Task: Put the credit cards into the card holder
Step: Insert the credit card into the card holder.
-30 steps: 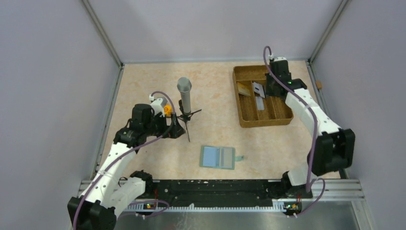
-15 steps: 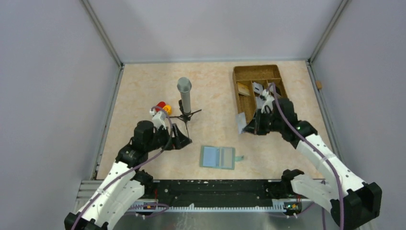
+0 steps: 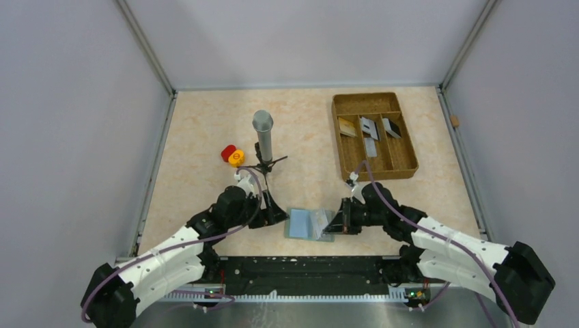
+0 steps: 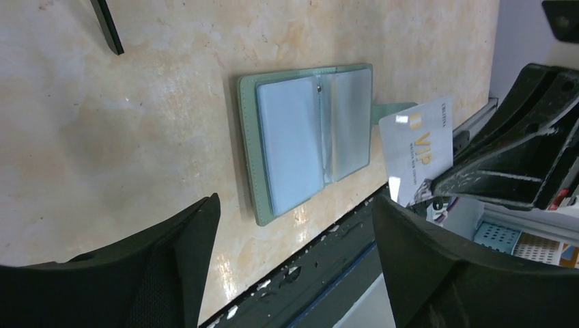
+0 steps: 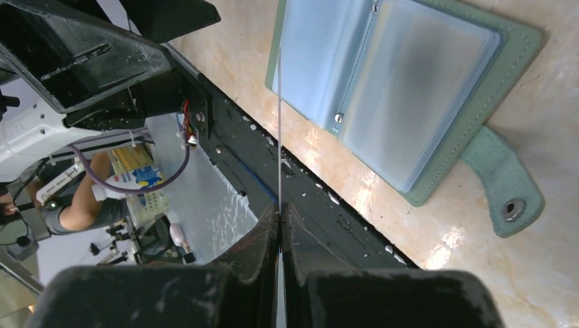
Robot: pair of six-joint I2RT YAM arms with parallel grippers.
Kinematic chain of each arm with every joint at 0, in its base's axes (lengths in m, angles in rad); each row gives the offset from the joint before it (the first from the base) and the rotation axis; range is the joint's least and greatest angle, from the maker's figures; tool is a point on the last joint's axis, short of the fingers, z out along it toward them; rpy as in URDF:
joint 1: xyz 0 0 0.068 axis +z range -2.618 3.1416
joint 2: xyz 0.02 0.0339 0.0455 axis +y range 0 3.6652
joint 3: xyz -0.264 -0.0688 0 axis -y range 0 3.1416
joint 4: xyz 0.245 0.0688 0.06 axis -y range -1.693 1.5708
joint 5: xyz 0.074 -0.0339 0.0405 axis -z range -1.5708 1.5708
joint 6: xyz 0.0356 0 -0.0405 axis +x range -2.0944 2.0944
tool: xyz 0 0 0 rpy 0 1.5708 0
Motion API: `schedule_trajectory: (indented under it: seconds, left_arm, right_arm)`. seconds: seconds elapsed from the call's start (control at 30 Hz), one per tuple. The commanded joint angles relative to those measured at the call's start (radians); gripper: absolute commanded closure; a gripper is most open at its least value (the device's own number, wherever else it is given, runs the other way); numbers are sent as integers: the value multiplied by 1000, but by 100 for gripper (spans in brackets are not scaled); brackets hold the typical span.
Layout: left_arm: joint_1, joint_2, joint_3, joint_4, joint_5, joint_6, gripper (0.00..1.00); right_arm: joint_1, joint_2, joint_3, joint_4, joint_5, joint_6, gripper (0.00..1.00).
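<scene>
Left end effector [image 3: 274, 213]: jaws spread, empty, now just beside the left edge of the card holder [image 4: 307, 137]; a second ago it stood by the grey tube [image 3: 263, 133].

Card holder: open flat on the tabletop [image 3: 205, 130], unmoved.

Right end effector [image 5: 280, 213]: pinching a silvery card [image 4: 418, 147], brought from the brown tray [image 3: 379, 175] to the holder's right side. Insertion judged next; other cards [image 3: 369, 128] remain in the tray.

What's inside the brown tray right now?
Four cards show in the tray: a tan card in the left slot, a grey card and a second grey card in the middle, and a black card on the right. Anything lying under them is hidden.
</scene>
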Motion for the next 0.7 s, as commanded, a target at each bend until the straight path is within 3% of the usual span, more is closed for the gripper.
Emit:
schedule_trajectory:
  seconds: [0.0, 0.23, 0.67]
  left_arm:
    - [-10, 38, -30, 149, -41, -54, 16]
    - [-12, 121, -40, 206, -27, -48, 28]
    - [-12, 205, -33, 235, -8, -33, 35]
  right_arm:
    - [54, 18, -64, 220, 58, 154, 100]
    - [75, 82, -150, 389, 82, 233, 100]
    - [80, 165, -191, 503, 77, 269, 100]
